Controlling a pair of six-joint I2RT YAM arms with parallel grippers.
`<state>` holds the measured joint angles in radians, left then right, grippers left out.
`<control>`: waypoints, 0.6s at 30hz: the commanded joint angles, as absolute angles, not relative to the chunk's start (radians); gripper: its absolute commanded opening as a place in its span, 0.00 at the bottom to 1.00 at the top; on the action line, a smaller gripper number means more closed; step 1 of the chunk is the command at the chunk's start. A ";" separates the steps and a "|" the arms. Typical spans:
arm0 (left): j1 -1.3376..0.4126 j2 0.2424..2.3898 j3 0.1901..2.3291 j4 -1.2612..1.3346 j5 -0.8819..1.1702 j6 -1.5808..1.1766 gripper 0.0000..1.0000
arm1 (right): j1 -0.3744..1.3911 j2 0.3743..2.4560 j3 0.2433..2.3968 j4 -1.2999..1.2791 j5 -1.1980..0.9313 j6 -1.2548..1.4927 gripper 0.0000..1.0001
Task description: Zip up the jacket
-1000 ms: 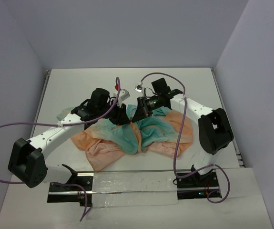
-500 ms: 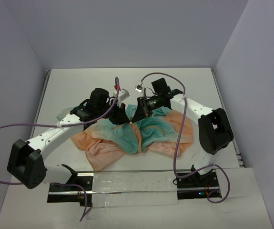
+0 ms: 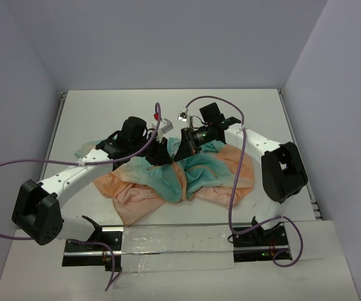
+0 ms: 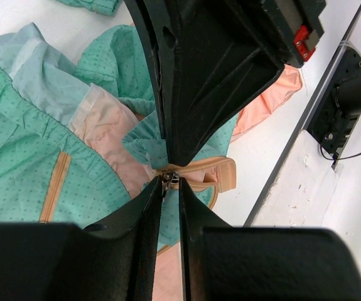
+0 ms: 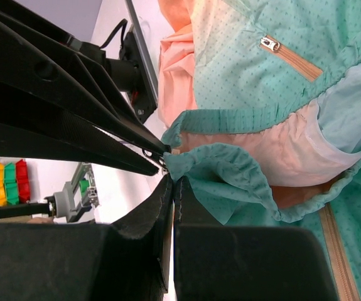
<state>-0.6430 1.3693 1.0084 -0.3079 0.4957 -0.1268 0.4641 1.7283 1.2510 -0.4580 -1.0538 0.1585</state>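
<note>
The jacket (image 3: 196, 179) lies crumpled at the table's middle, peach-orange and teal. My two grippers meet nose to nose at its back edge. My left gripper (image 3: 165, 157) is nearly shut on the small metal zipper pull (image 4: 167, 178), which sits at its fingertips (image 4: 171, 180) beside the peach zipper tape (image 4: 205, 175). My right gripper (image 3: 179, 154) is shut on the teal hem (image 5: 218, 166) right at the pull, its tips (image 5: 172, 180) touching the left gripper's tips (image 5: 161, 153). A pocket zipper (image 5: 269, 44) shows on the teal panel.
A purple cable loops from the right arm over the jacket's right side. The arm bases and a metal rail (image 3: 174, 241) line the near edge. Walls close in the table at the back and sides.
My left arm has shifted slightly to the right, closer to the right gripper. The jacket and right arm look unchanged.
</note>
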 commanded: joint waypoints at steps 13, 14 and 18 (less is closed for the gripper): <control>-0.667 1.367 1.049 -0.298 0.499 -0.115 0.00 | 0.457 1.676 1.231 -0.292 -1.016 0.351 0.00; -0.669 1.368 1.049 -0.299 0.497 -0.112 0.00 | 0.458 1.661 1.217 -0.253 -1.016 0.384 0.00; -0.680 1.386 1.058 -0.315 0.508 -0.102 0.00 | 0.461 1.626 1.168 -0.132 -0.989 0.484 0.00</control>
<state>-0.6519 1.3766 1.0087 -0.3090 0.4747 -0.1176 0.4641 1.7035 1.1934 -0.3298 -1.0142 0.3519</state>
